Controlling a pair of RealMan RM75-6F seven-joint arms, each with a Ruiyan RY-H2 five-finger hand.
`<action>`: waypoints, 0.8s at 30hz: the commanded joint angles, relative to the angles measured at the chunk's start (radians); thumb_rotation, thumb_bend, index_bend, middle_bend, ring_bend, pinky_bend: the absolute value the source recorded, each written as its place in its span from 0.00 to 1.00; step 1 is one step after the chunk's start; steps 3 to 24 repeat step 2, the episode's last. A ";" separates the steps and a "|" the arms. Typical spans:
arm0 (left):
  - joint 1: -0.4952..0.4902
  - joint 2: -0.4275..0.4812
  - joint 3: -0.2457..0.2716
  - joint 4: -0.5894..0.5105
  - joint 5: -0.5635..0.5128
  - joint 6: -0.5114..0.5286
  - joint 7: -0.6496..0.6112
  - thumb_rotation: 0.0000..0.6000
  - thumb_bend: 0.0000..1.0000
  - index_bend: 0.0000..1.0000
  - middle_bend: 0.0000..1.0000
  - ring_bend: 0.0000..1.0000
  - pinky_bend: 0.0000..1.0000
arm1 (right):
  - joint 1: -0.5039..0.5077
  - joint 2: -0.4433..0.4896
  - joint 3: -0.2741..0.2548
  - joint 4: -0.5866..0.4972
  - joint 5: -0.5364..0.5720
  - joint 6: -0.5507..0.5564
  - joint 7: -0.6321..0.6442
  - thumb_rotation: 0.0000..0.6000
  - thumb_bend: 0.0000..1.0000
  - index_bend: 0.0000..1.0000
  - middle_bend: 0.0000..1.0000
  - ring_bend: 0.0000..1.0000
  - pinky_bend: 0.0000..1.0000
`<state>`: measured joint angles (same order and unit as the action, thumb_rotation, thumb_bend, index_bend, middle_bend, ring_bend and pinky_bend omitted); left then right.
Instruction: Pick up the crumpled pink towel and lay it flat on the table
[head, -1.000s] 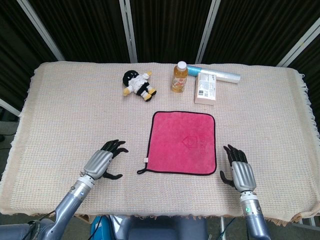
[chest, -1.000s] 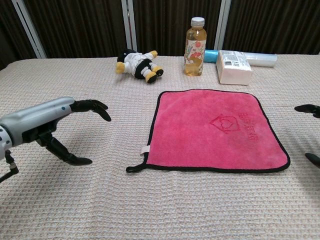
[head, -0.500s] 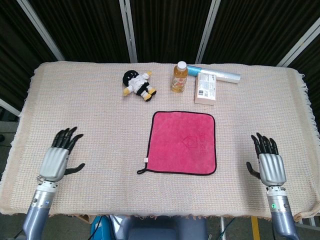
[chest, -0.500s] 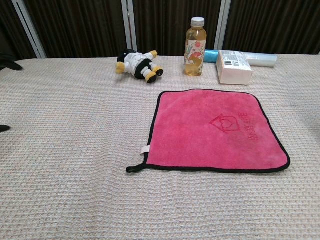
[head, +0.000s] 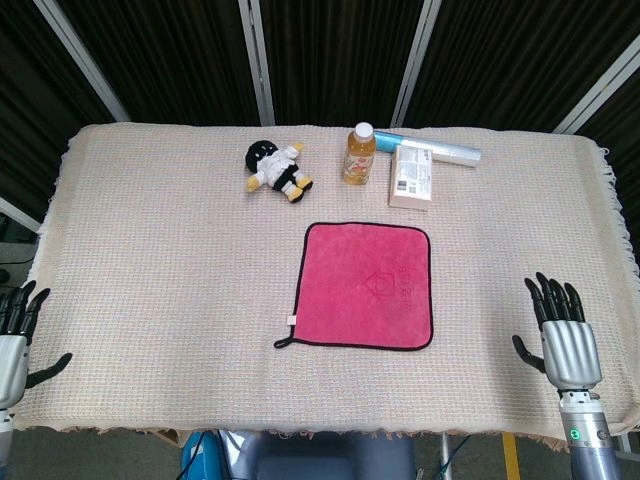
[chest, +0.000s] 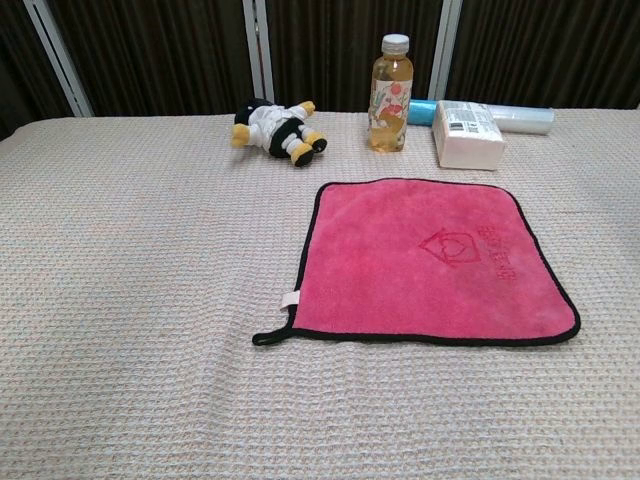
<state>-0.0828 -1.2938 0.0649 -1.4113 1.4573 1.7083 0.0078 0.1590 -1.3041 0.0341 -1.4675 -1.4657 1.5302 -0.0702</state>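
Bench (head: 150, 250) under woven cloth carries the pink towel (head: 367, 286), spread flat at centre. Left hand (head: 12, 335) and right hand (head: 566, 335) sit at the near corners, fingers splayed, holding nothing. Best move now: keep both clear and leave the cloth undisturbed.

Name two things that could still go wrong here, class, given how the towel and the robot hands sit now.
1. The pink towel lies flat, but its hanging loop sticks out at the near corner; a returning robot hand might snag it and rumple the cloth.
2. The left robot hand and right robot hand hover open near the table edges and might catch its fringe.
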 joint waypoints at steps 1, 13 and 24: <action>0.015 0.008 -0.019 0.020 -0.005 0.010 -0.027 1.00 0.04 0.08 0.00 0.00 0.00 | -0.009 0.012 0.018 -0.003 0.009 0.010 0.022 1.00 0.29 0.00 0.00 0.00 0.00; 0.017 0.011 -0.025 0.022 -0.005 0.011 -0.037 1.00 0.04 0.08 0.00 0.00 0.00 | -0.012 0.018 0.022 -0.005 0.012 0.011 0.031 1.00 0.29 0.00 0.00 0.00 0.00; 0.017 0.011 -0.025 0.022 -0.005 0.011 -0.037 1.00 0.04 0.08 0.00 0.00 0.00 | -0.012 0.018 0.022 -0.005 0.012 0.011 0.031 1.00 0.29 0.00 0.00 0.00 0.00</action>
